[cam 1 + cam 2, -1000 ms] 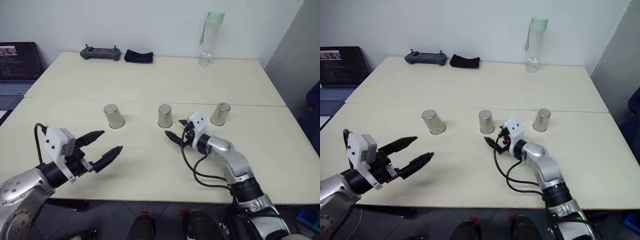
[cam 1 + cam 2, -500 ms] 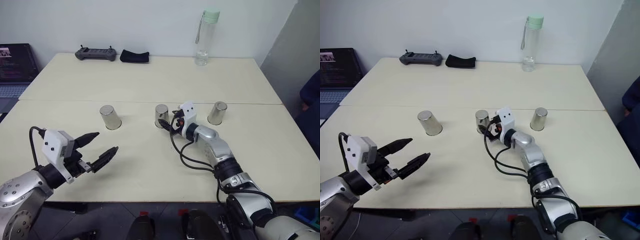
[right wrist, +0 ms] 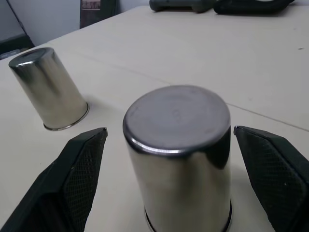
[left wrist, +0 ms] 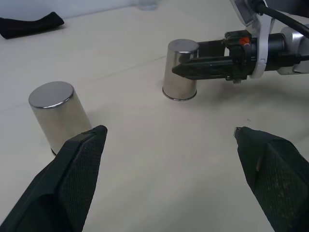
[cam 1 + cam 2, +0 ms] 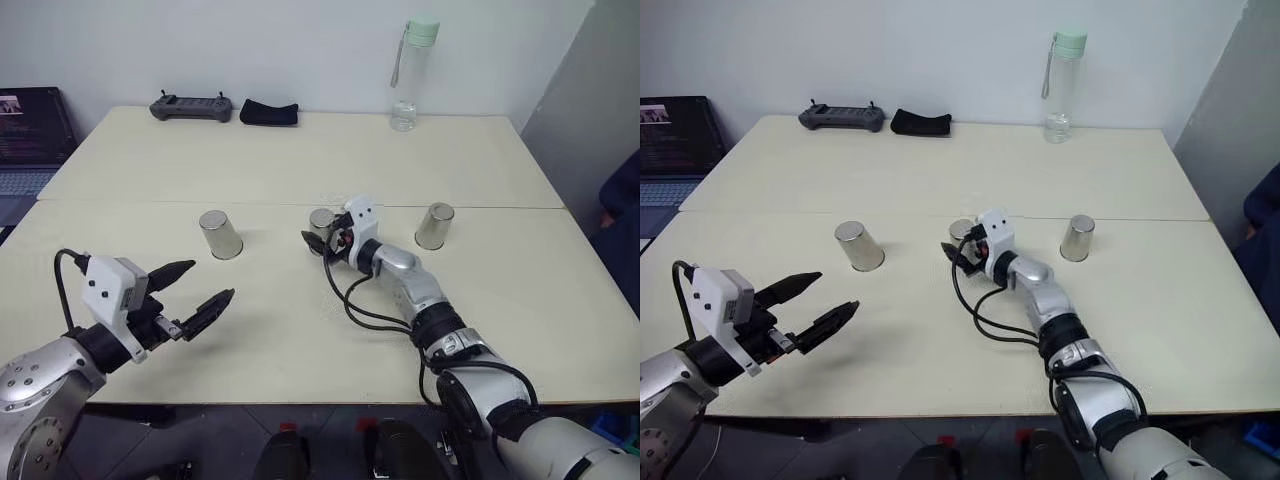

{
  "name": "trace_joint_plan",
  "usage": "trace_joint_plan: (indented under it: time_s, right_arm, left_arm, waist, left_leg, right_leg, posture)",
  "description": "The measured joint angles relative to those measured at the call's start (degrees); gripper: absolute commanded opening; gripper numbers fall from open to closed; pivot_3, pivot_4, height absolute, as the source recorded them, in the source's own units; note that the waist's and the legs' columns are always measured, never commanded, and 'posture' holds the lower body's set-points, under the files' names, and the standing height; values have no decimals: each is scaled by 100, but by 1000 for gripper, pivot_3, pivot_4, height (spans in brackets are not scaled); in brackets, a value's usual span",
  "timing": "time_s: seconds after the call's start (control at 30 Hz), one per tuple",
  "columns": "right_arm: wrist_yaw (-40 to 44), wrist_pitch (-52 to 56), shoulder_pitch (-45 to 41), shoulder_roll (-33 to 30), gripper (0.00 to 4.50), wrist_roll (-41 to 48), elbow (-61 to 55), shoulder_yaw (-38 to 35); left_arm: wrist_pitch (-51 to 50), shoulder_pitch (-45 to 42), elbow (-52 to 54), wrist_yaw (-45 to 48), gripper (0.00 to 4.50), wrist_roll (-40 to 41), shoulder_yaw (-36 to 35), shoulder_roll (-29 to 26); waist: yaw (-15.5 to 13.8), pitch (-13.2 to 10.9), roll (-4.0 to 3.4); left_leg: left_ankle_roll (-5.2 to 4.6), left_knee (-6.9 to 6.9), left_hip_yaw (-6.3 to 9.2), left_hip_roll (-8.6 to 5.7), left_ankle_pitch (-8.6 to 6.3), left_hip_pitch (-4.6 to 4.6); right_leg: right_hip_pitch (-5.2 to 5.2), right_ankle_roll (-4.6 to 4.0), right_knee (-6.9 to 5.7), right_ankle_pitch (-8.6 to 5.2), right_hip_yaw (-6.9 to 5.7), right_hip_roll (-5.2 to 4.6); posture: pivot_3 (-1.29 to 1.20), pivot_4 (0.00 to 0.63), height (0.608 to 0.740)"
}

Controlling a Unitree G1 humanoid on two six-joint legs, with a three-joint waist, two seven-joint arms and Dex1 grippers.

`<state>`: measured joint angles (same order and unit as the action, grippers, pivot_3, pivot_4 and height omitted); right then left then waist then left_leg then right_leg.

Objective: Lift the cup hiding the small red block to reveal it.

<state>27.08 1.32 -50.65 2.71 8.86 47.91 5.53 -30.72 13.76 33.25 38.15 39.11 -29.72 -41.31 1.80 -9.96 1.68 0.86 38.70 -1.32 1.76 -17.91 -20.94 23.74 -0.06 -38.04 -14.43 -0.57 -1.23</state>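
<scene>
- We see the middle cup (image 3: 177, 154) upside down on the table (image 5: 300, 160), between our right gripper (image 3: 169, 145)'s spread fingers, untouched.
- Our left gripper (image 5: 195, 290) hovers open, holding nothing.

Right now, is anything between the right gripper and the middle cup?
Nothing visible. The right gripper is open, one finger on each side of the middle cup, with clear gaps to the cup wall. The left cup and right cup stand apart on the table.
</scene>
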Motion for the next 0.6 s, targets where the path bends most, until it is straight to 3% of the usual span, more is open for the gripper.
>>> trace_joint_plan:
  time_s: [0.07, 0.23, 0.33, 0.6]
  right_arm:
    - [-69, -155, -103, 1, 4292, -83, 234, -60]
    - [19, -335, -188, 60, 3104, -100, 499, -160]
    - [104, -401, -192, 100, 2623, -114, 526, -164]
    - [217, -479, -176, 104, 2620, -125, 460, -191]
  left_arm:
    - [0, 0, 0, 1, 4500, -10, 0, 0]
    - [0, -46, -3, 4, 4500, -33, 0, 0]
    - [0, -61, -4, 4, 4500, -54, 1, 0]
    - [0, -61, -4, 9, 4500, -109, 5, 5]
  waist:
    - [1, 0, 0]
    - [2, 0, -1]
    - [2, 0, 0]
    - [3, -4, -6]
  left_leg:
    - [0, -1, 0, -1, 0, 0]
    - [0, -4, 0, -1, 0, 0]
    - [0, -5, 2, -1, 0, 0]
    - [0, -6, 2, 0, 0, 0]
  right_leg:
    - [0, 0, 1, 0, -1, -2]
    - [0, -1, 1, 0, -1, -3]
    - [0, -1, 1, 1, -2, -3]
    - [2, -1, 1, 1, -2, -4]
  posture:
    - [0, 150, 740]
    - [0, 150, 740]
    - [0, 150, 740]
    - [0, 150, 740]
